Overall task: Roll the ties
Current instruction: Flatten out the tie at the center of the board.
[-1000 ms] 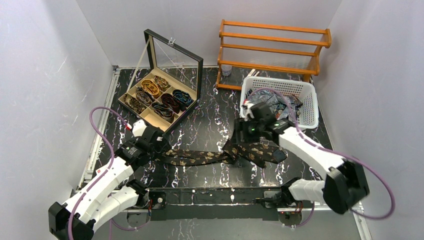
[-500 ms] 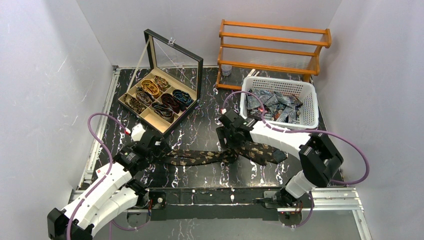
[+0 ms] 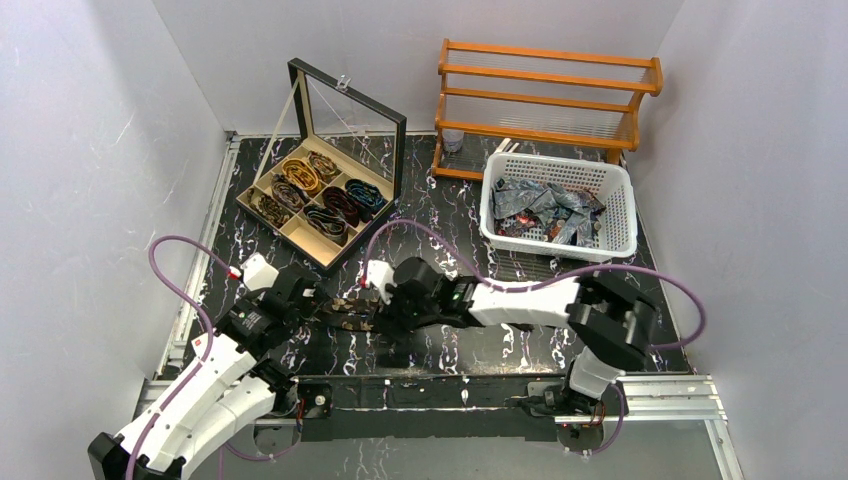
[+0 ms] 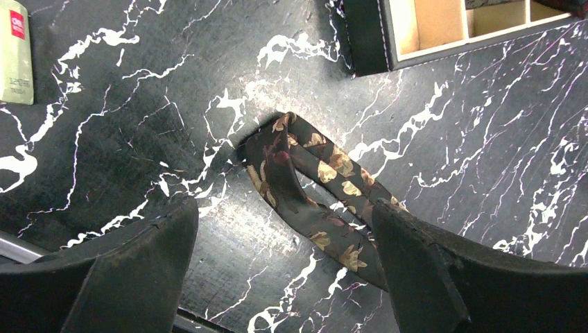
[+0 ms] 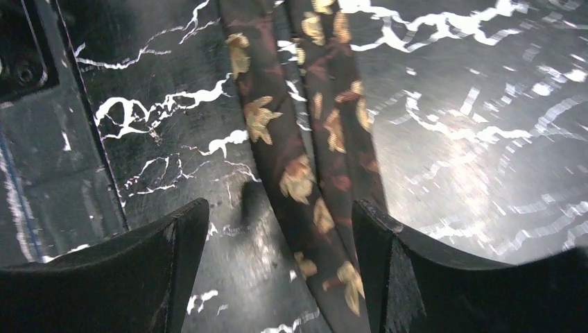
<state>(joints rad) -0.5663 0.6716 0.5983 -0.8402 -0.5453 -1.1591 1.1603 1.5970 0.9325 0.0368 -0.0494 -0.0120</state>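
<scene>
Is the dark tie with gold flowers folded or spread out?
Folded. The dark tie doubles back at a bend, and two strips run side by side on the table.

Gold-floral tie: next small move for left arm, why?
Probably ease the left end effector forward and close on the folded end of the dark fabric necktie with gold floral spots. Its jaws are open and that doubled end lies flat, unrolled, beyond them; the right end effector, also open, straddles both strips.
</scene>
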